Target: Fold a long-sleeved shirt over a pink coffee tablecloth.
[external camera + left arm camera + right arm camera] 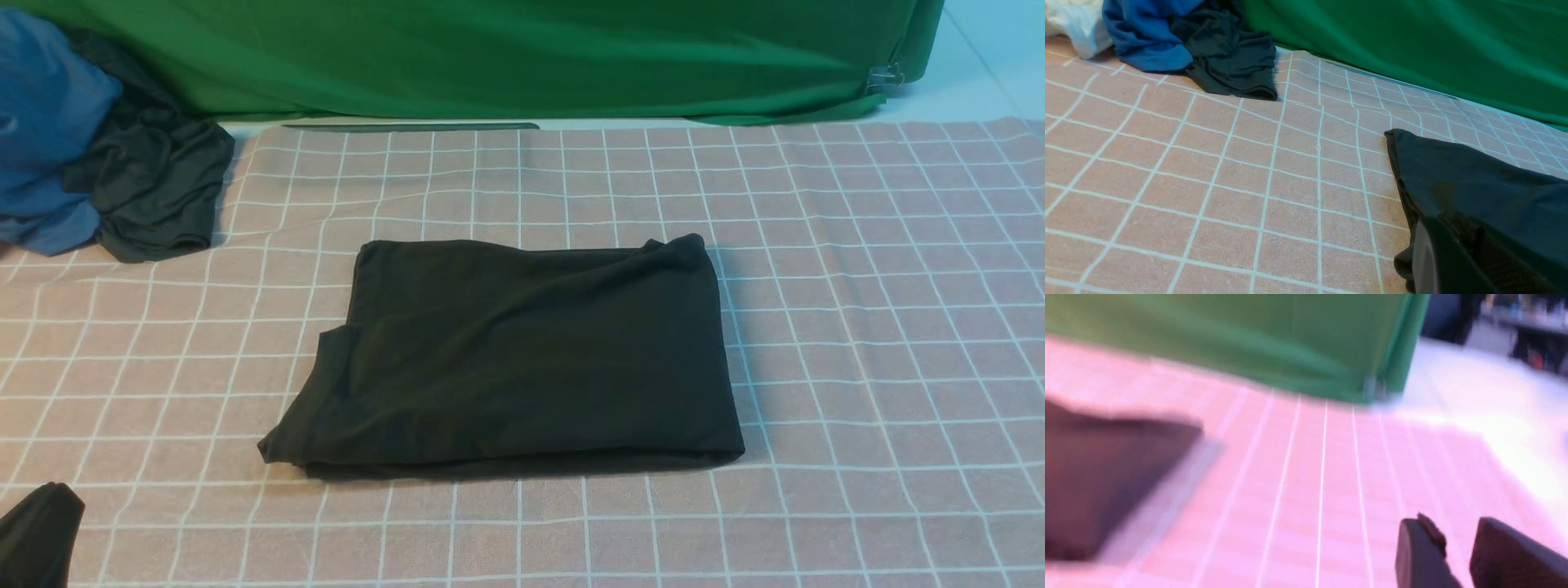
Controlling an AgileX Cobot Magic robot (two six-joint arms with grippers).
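Note:
The long-sleeved shirt (522, 351) lies folded into a black rectangle in the middle of the pink coffee tablecloth (857, 327), with neither logo nor label showing. My left gripper (37, 523) sits at the near left corner, apart from the shirt. In the left wrist view this gripper (1453, 224) is shut and empty, with the shirt's edge (1486, 183) behind it. My right gripper (1453, 528) is out of the front view. In its blurred wrist view the fingers stand apart over bare tablecloth (1310, 477), to one side of the shirt (1106, 473).
A pile of blue and dark garments (106, 163) lies at the far left corner, with a white cloth (1073, 24) beside it. A bright green cloth (522, 57) hangs along the back, held by a metal clip (886, 77) at its right end.

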